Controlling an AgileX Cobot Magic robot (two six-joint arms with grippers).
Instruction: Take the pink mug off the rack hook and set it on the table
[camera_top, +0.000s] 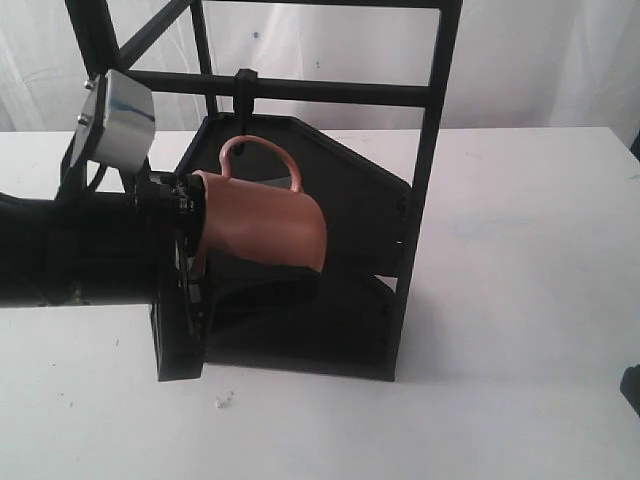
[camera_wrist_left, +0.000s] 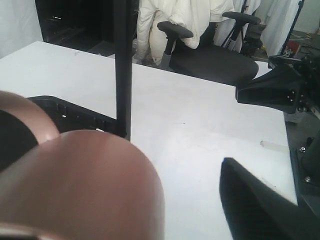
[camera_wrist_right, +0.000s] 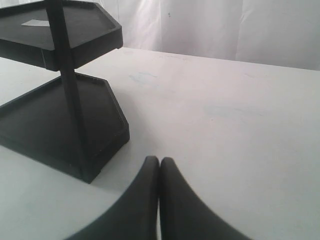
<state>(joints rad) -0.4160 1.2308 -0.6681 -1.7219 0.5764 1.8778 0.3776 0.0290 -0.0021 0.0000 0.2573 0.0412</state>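
The pink mug (camera_top: 265, 225) lies nearly on its side inside the black rack (camera_top: 430, 150), with its loop handle uppermost, just below the rack hook (camera_top: 243, 95). The dark shelf behind hides whether the hook passes through the loop. My left gripper (camera_top: 192, 230) is at the mug's mouth end. In the left wrist view the mug (camera_wrist_left: 85, 185) fills the lower left. One black finger (camera_wrist_left: 255, 205) stands well apart from the mug, over the white table (camera_wrist_left: 200, 130); the other finger is hidden. My right gripper (camera_wrist_right: 160, 161) hovers shut and empty over the table (camera_wrist_right: 225, 125).
The rack's two black shelves (camera_wrist_right: 65, 125) and a thin upright post (camera_wrist_left: 123, 70) stand close by. A small white scrap (camera_top: 225, 402) lies on the table (camera_top: 500, 300) in front of the rack. Office chairs (camera_wrist_left: 210, 55) stand beyond the table's far edge.
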